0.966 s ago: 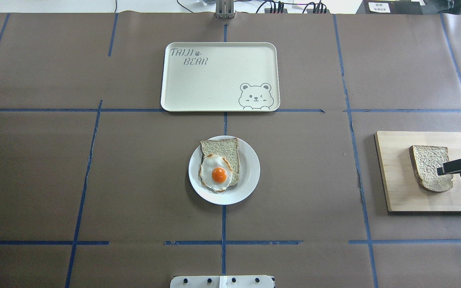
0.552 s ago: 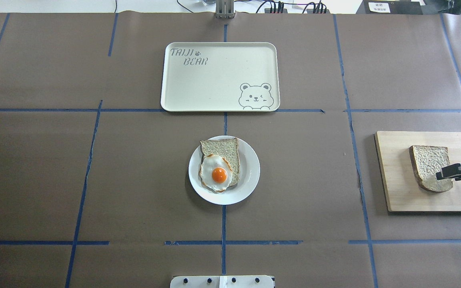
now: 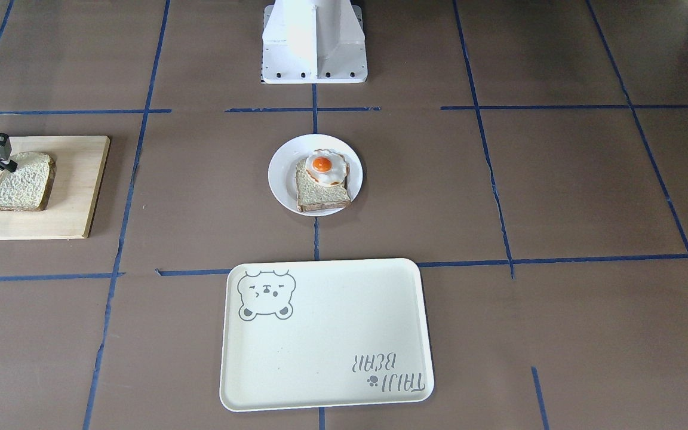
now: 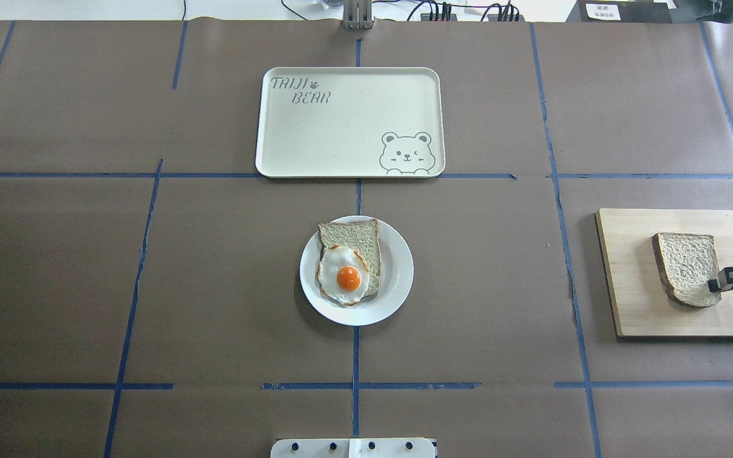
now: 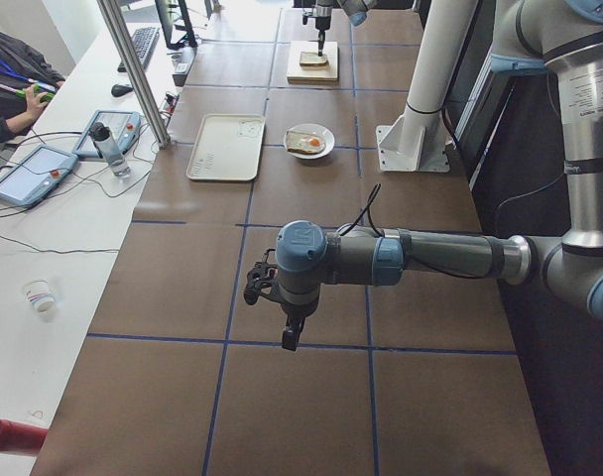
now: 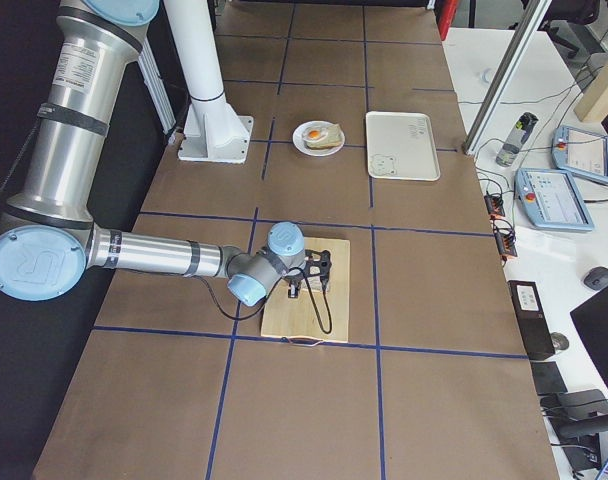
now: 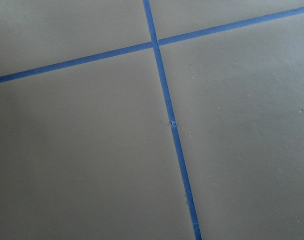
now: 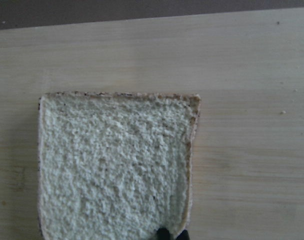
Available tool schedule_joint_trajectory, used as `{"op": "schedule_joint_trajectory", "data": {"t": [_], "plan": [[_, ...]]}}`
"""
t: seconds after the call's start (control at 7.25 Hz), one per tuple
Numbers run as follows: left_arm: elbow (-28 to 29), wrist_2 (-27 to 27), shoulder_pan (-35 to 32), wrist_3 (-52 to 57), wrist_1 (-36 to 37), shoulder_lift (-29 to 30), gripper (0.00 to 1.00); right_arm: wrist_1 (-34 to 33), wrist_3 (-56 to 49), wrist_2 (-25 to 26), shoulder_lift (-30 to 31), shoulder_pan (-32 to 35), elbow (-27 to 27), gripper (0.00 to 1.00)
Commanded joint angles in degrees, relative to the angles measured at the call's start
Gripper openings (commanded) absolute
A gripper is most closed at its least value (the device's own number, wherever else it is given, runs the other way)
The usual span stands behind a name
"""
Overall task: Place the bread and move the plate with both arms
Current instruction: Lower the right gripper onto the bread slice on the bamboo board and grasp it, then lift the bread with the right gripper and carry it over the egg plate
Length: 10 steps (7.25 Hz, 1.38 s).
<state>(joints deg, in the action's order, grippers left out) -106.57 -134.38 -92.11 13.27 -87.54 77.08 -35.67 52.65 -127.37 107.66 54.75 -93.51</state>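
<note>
Just one plain bread, one plate

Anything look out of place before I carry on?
Nothing spilled or damaged. Only the fried egg sits off-centre, overhanging its slice onto the plate. The plain bread lies flat on the board.
</note>
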Motion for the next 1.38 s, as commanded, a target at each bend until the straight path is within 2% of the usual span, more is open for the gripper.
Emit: {"op": "schedule_joint_trajectory", "data": {"t": [0.0, 0.28, 0.69, 1.1, 1.24], "plan": [[-0.04, 0.00, 0.00, 0.00, 0.00, 0.00, 1.00, 0.43, 0.08, -0.07, 0.71, 0.09, -0.27, 0.00], [-0.04, -0.09, 0.00, 0.00, 0.00, 0.00, 1.00, 0.43, 0.96, -1.03, 0.71, 0.18, -1.06, 0.00], [-0.04, 0.00, 0.00, 0.00, 0.00, 0.00, 1.00, 0.25, 2.19, -6.47, 0.10, 2.54, -4.74, 0.00], [-0.04, 0.00, 0.00, 0.00, 0.00, 0.00, 1.00, -0.36, 2.28, -16.99, -3.41, 9.57, -6.59, 0.00], [-0.04, 0.00, 0.00, 0.00, 0.00, 0.00, 1.00, -0.36, 4.54, -18.42, -6.03, 9.84, -6.95, 0.00]]}}
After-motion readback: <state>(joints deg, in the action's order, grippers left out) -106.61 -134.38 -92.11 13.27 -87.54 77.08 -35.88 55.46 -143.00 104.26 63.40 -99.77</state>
